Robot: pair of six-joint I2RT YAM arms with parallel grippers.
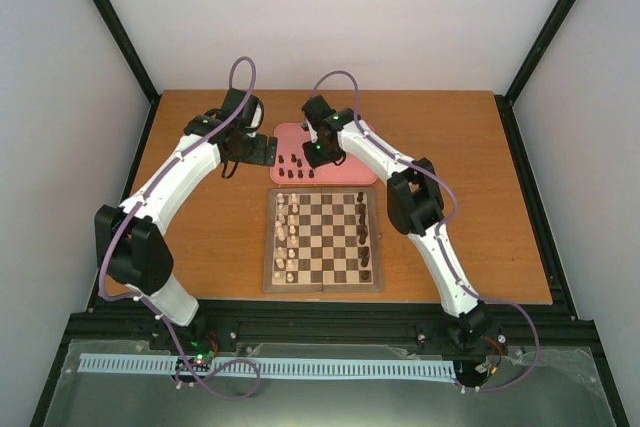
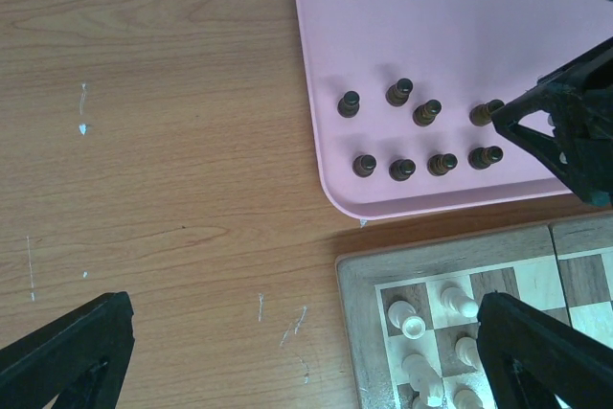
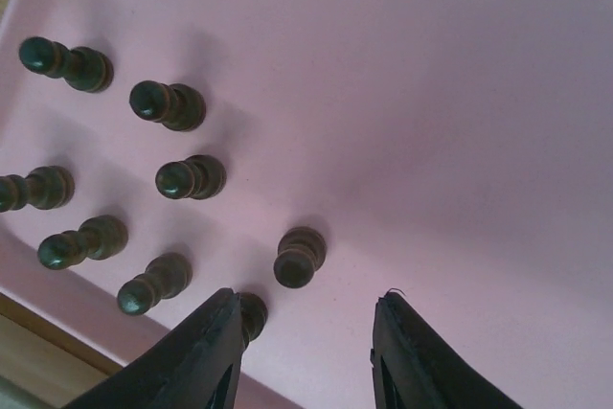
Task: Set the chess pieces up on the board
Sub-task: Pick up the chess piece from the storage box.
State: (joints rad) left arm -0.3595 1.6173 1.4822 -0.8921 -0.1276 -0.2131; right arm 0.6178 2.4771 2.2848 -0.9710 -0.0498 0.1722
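Comparing the views, only the top camera shows the whole board (image 1: 322,288). It lies at the middle of the table (image 1: 200,237), just in front of the pink tray (image 1: 355,165). Cream-white pieces (image 1: 288,232) fill its two left columns. Dark chess pieces (image 1: 364,237) stand along its right side; their exact count cannot be read at this size.

The left wrist camera shows only one corner of the board, but it shows the tray's contents clearly. Eight dark chess pieces stand upright in two rows of four, near the tray corner closest to the board. The left gripper (image 2: 305,308) hangs over bare table beside the tray, jaws spread wide, holding nothing.

The right wrist camera shows the same eight pieces from close above. The right gripper (image 3: 305,304) is over the tray with its fingers apart. Bare pink surface shows between them, and they grasp nothing. One piece stands just ahead of the gap. Another is partly hidden behind one finger (image 3: 206,352); whether that finger touches it cannot be told.
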